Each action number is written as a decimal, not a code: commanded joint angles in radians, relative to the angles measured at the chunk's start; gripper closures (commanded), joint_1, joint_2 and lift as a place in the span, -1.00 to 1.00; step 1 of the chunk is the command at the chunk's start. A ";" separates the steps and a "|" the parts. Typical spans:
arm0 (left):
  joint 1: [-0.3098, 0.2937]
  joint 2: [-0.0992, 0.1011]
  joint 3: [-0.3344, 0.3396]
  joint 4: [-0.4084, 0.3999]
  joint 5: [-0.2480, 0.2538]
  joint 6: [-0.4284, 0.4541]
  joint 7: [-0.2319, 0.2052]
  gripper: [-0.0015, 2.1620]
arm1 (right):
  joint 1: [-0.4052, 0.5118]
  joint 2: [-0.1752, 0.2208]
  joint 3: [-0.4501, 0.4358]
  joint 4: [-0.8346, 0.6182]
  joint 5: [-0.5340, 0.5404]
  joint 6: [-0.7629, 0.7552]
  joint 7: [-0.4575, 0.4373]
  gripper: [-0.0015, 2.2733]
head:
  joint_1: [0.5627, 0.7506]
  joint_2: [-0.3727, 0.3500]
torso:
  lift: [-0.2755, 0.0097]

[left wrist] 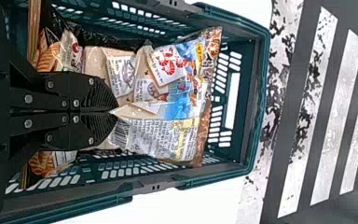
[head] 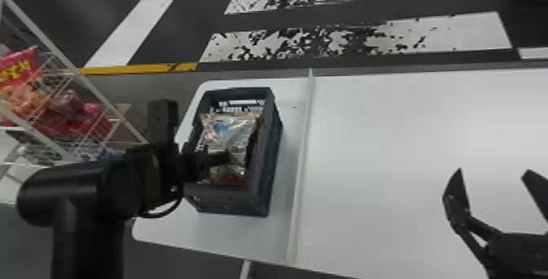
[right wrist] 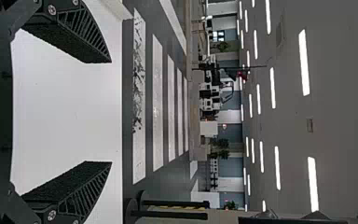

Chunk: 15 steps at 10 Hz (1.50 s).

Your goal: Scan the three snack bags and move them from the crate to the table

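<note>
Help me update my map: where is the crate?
In the head view, the crate stands on the white table, left of the pale raised strip.

Print is showing on several bags, but no wording is clearly readable.
In the left wrist view, a snack bag (left wrist: pixel 182 112) in the crate (left wrist: pixel 261 93) is carrying red markings on a white patch, lines of small print and a barcode (left wrist: pixel 120 135); another bag (left wrist: pixel 70 51) is bearing dark and red marks. In the head view, a red bag (head: pixel 12 72) is displaying yellow characters.
</note>
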 commanded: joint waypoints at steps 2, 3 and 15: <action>0.010 0.000 0.015 -0.031 -0.003 -0.003 0.015 0.86 | -0.003 0.001 0.000 0.002 -0.001 -0.002 0.000 -0.90 | 0.41 0.87 | 0.50; 0.010 0.000 0.018 -0.039 -0.001 -0.003 0.017 0.86 | -0.006 0.001 0.000 0.003 -0.001 -0.002 0.000 -0.90 | 0.41 0.89 | 0.50; 0.129 -0.080 0.000 -0.444 0.154 -0.028 -0.048 0.86 | -0.056 0.008 -0.043 0.000 -0.010 0.032 -0.025 -0.90 | 0.41 0.51 | 0.50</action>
